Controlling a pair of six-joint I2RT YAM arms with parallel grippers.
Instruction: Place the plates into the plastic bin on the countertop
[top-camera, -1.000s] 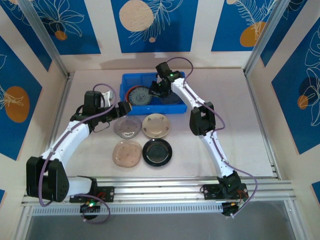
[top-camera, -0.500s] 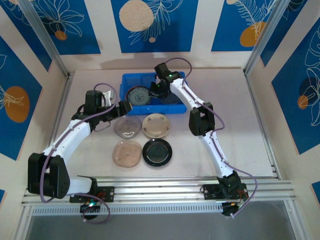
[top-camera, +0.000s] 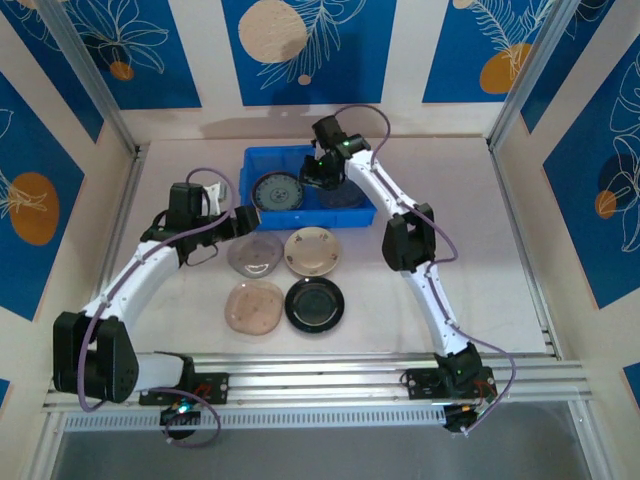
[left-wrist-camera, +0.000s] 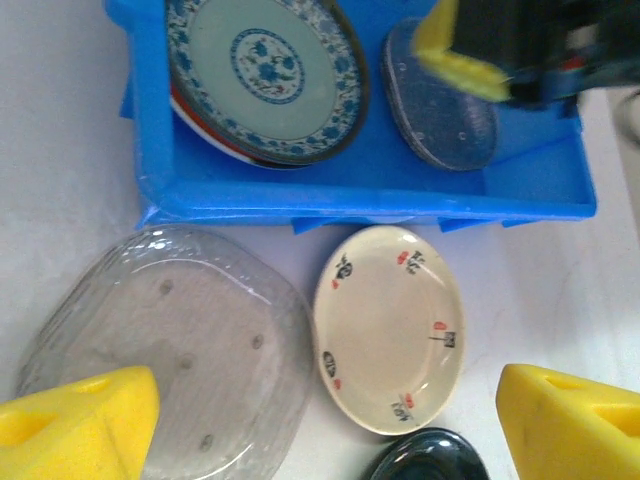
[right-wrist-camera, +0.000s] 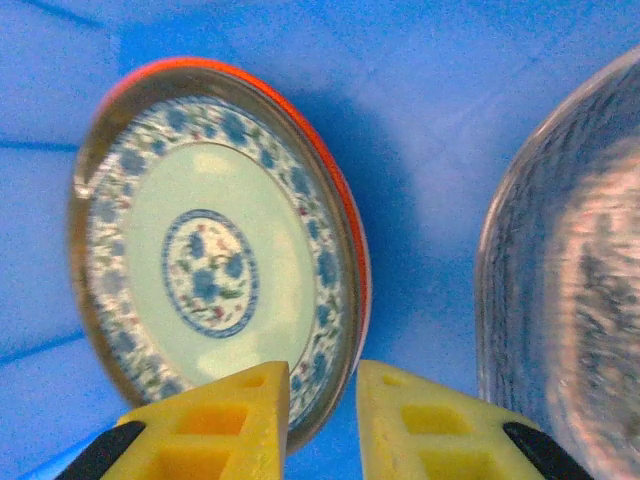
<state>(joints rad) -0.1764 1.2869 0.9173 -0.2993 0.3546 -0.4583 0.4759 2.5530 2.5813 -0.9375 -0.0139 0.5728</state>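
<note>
Right gripper (right-wrist-camera: 323, 405) was down inside the plastic bin (left-wrist-camera: 360, 195), jaws drawn nearly together with just a slim gap, right over the near rim of the blue-patterned plate (right-wrist-camera: 215, 260). Pinching that rim or free of it? Couldn't tell. That plate lay on top of an orange-red plate (right-wrist-camera: 347, 205), whose edge peeked out underneath, and a clear grey plate (left-wrist-camera: 440, 110) lay beside them in the bin's right half. Over on the other side, the left gripper (left-wrist-camera: 320, 400) hung wide open and empty above the counter (top-camera: 480, 230), just in front of the bin. Below it were a clear plate (left-wrist-camera: 170, 340) and a beige plate (left-wrist-camera: 390, 325), side by side and nearly touching. The glossy black plate (top-camera: 315, 304) and the pinkish plate (top-camera: 253, 307) sat in the row nearer the arms.
</note>
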